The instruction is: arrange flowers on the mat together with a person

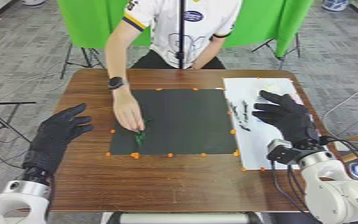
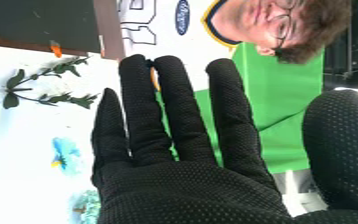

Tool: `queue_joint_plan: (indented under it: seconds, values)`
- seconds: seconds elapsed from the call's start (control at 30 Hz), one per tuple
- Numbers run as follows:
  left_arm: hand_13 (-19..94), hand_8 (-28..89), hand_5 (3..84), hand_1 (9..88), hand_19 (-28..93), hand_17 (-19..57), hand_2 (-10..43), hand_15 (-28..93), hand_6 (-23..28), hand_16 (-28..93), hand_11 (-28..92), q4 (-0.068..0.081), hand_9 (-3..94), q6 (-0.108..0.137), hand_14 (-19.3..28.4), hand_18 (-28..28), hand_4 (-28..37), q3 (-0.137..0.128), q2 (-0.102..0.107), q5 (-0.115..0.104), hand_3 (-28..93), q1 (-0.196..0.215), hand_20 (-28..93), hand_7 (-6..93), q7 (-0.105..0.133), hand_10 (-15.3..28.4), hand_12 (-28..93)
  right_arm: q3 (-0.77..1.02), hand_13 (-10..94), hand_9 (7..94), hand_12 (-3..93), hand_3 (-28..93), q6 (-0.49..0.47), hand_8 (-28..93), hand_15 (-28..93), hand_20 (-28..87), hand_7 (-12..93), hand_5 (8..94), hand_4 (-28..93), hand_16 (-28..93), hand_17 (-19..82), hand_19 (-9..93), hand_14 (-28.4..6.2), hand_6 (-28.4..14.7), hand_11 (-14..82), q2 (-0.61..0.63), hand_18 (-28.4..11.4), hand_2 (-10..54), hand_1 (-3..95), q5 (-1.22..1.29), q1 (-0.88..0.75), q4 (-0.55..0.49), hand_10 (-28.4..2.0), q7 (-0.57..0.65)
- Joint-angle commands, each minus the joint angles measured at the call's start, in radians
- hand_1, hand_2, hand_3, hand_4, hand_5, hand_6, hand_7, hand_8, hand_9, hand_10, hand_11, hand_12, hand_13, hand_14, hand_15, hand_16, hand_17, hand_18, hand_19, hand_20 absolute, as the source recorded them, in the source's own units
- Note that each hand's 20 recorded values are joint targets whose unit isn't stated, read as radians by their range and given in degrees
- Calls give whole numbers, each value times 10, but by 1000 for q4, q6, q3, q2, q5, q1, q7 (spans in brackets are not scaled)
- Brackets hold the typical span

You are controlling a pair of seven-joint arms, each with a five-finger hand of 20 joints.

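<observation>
In the head view my right hand (image 1: pixel 285 114) is over the white mat (image 1: pixel 255 95), open and empty. My left hand (image 1: pixel 62 126) lies open at the table's left side, left of the dark mat (image 1: pixel 189 122). A person's hand (image 1: pixel 128 112) reaches onto the dark mat's left part, fingers at a green stem (image 1: pixel 140 138). In the right wrist view my right hand (image 2: pixel 184 185) has straight fingers and a thumb held apart. Beyond it on the white mat are a leafy green sprig (image 2: pixel 20 90) and a pale blue flower (image 2: pixel 66 156).
Orange markers (image 1: pixel 135 155) dot the edges of the mats on the brown table (image 1: pixel 175 185). The person sits at the far side, with one arm stretched across the table's far left part. Cables hang beside my right forearm.
</observation>
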Motion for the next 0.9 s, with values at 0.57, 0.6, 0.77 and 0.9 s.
queue_joint_plan:
  seconds: [0.57, 0.6, 0.77, 0.9]
  values:
    - [248, -124, 361, 276, 566, -73, 51, 639, 91, -135, 370, 4, 335, 2, 258, 223, -237, 6, -6, -1, 791, -2, 69, 189, -7, 198, 90, -1, 315, 474, 121, 753, 11, -151, 471, 154, 211, 453, -272, 41, 1, 463, -213, -1, 201, 2, -194, 144, 142, 1, -7, -4, -195, -12]
    - [248, -124, 361, 277, 566, -73, 51, 639, 91, -135, 370, 2, 335, 2, 258, 222, -237, 4, -8, -1, 791, 1, 69, 189, -9, 198, 90, 0, 315, 474, 122, 753, 10, -151, 471, 154, 211, 453, -272, 41, 1, 462, -213, -1, 201, 0, -194, 144, 142, 0, -7, -3, -195, -9]
    - [248, -123, 361, 277, 567, -73, 50, 640, 91, -135, 371, 2, 334, 3, 258, 223, -237, 3, -6, -2, 791, 5, 69, 189, -5, 198, 90, 1, 315, 474, 122, 755, 7, -150, 471, 155, 210, 453, -271, 41, 1, 463, -213, -2, 201, -1, -195, 144, 141, 0, -8, -4, -195, -10]
    - [248, -123, 361, 277, 567, -73, 51, 639, 90, -135, 370, 1, 334, 6, 258, 223, -238, 4, -3, -5, 791, 7, 69, 189, -1, 199, 90, 0, 315, 474, 122, 755, 10, -150, 472, 155, 210, 453, -271, 41, 1, 463, -213, -2, 201, 2, -195, 143, 142, 1, -7, -5, -195, -13]
